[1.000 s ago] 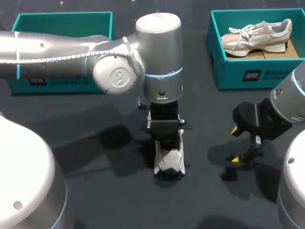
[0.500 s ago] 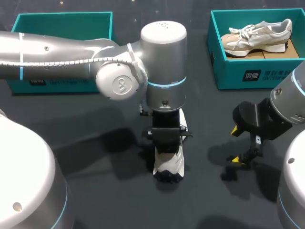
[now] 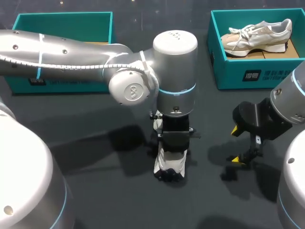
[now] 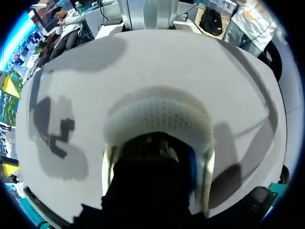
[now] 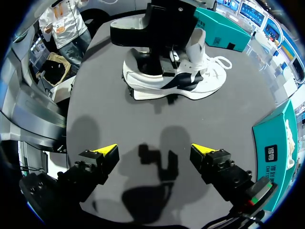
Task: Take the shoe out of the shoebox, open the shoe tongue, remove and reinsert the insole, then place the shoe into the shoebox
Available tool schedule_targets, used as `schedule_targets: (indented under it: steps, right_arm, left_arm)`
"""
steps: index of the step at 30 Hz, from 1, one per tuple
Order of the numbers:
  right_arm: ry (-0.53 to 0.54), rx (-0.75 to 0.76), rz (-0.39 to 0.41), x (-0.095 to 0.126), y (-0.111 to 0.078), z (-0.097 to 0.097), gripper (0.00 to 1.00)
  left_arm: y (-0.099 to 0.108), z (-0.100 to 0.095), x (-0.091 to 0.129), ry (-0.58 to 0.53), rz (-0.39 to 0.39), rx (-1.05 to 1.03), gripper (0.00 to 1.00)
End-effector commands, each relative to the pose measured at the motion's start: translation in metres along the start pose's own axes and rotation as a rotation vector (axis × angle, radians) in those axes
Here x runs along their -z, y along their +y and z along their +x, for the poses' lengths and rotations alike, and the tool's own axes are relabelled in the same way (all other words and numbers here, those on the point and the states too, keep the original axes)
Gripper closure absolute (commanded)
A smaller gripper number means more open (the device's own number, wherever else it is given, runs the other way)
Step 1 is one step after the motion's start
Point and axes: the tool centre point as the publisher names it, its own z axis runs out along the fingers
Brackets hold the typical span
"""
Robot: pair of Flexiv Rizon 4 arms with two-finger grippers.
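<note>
1. A white shoe (image 3: 169,164) with black markings is standing on its sole in the middle of the dark table (image 3: 119,205), out of any box.
2. The left arm is coming in from the left side and hanging straight over the white shoe, so that from the head view most of the shoe is hiding beneath it.
3. The left gripper (image 3: 174,138) is pointing down into the top of the white shoe, at its opening. In the left wrist view its black body is filling that opening, with the rounded white mesh end of the shoe (image 4: 159,119) showing just ahead of it. Whether it is clamping anything in there or sitting loose, I cannot tell.
4. The right gripper (image 3: 235,145) is hanging to the right of the white shoe, clear of it. Its yellow-tipped fingers (image 5: 107,150) are spread well apart with only bare table between them.
5. From the right wrist view the white shoe (image 5: 190,81) is lying side-on ahead of the right gripper, its laces (image 5: 217,62) trailing off one end.
6. Behind the white shoe and off to the right, a teal shoebox (image 3: 252,71) is holding a beige shoe (image 3: 257,36).
7. A second teal box (image 3: 62,24) is sitting behind the white shoe to the left, partly covered by the left arm.
</note>
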Motion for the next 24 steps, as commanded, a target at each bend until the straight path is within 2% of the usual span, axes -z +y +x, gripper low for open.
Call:
schedule_targets:
  steps: [1,6,13,18,24]
  right_arm:
    - [-0.004,0.0,0.001,0.001,-0.001,0.002,0.0]
    - [-0.004,0.0,0.001,0.001,-0.001,0.002,0.0]
    - [-0.004,0.0,0.001,0.001,-0.001,0.002,0.0]
    - [-0.004,0.0,0.001,0.001,-0.001,0.002,0.0]
    - [-0.004,0.0,0.001,0.001,-0.001,0.002,0.0]
  left_arm:
    - [-0.01,0.011,0.029,-0.009,-0.053,-0.016,1.0]
    - [-0.01,0.017,0.044,0.01,-0.112,-0.015,1.0]
    - [-0.002,0.022,0.053,0.114,-0.176,0.058,1.0]
    - [0.002,0.024,0.042,0.21,-0.206,0.075,1.0]
    - [0.005,0.029,0.02,0.258,-0.198,0.1,1.0]
